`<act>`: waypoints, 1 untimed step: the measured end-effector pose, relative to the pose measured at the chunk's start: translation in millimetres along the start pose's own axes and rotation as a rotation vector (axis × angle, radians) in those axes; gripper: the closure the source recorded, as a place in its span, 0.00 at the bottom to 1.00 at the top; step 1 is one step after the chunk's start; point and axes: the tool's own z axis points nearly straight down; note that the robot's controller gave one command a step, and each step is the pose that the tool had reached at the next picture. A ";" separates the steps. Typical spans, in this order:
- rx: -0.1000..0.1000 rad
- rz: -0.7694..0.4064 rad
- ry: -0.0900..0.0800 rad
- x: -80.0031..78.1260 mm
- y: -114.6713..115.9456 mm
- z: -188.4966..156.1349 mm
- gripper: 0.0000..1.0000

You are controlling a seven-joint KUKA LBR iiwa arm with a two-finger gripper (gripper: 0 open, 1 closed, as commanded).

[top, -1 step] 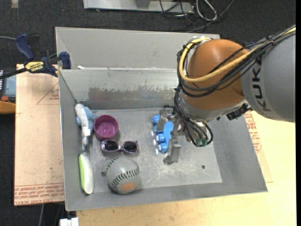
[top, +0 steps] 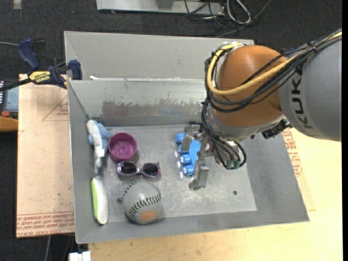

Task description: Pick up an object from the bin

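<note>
Arm [top: 255,86] reaching down, gripper [top: 194,156] fingers apart

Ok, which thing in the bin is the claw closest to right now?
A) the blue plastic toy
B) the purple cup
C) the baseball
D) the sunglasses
A: the claw hangs right beside the blue plastic toy near the middle of the bin, while the purple cup, sunglasses and baseball all lie farther off toward the view's left.
</note>
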 end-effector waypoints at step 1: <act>0.000 -0.103 -0.002 -4.7 15.1 16.6 0.00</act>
